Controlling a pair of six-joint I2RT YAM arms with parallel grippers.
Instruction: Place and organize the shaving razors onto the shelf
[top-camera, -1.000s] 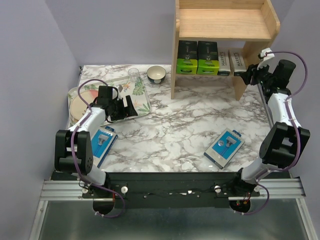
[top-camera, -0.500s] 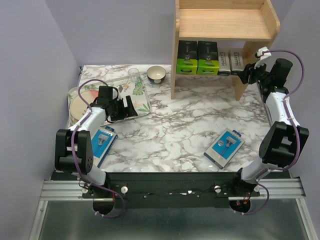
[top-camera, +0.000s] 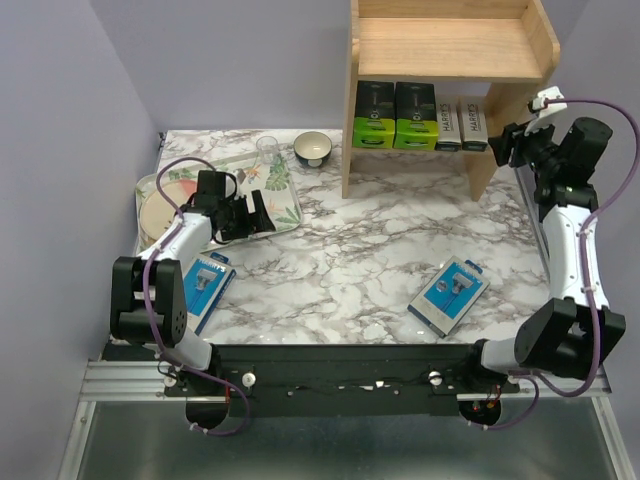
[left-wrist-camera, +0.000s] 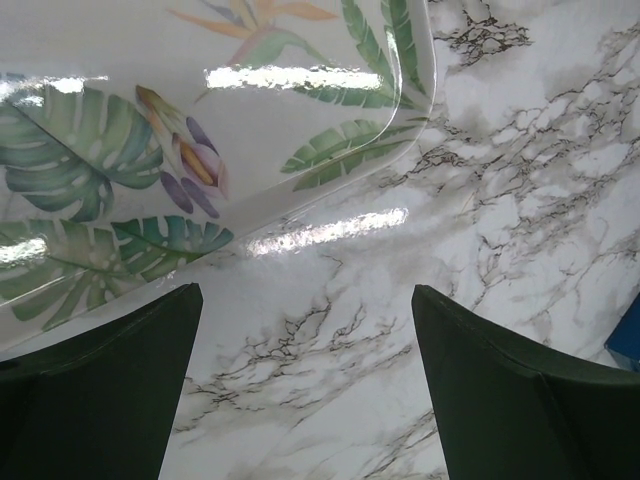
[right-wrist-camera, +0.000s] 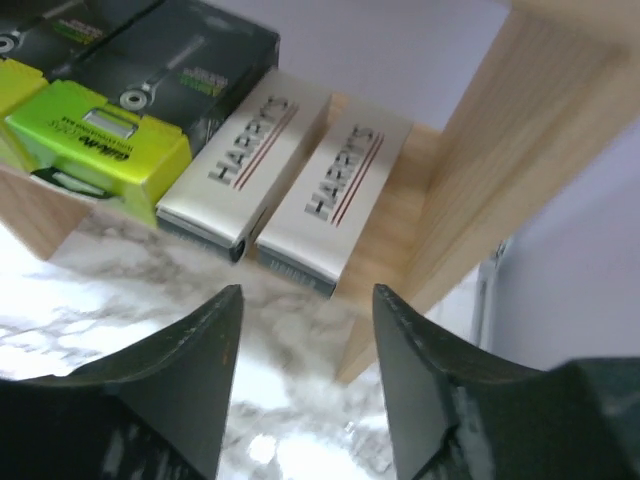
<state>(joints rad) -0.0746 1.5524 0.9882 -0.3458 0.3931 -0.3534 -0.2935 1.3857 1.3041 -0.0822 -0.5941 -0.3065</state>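
The light-wood shelf stands at the back right. On its lower tier lie two black boxes with lime-green ends and two white HARRY'S boxes, side by side. The right wrist view shows the white boxes, the black boxes and the shelf's side panel. My right gripper is open and empty, just outside that panel. One blue-and-white razor pack lies at the front right, another at the front left. My left gripper is open and empty, over the marble.
A floral tray at the left holds a glass flask. A pink round plate sits at its left end. A small bowl stands near the shelf's left leg. The wall is close on the right.
My right gripper has drawn back to the right, away from the lower tier. The white boxes stay on the shelf. The left arm has not moved.
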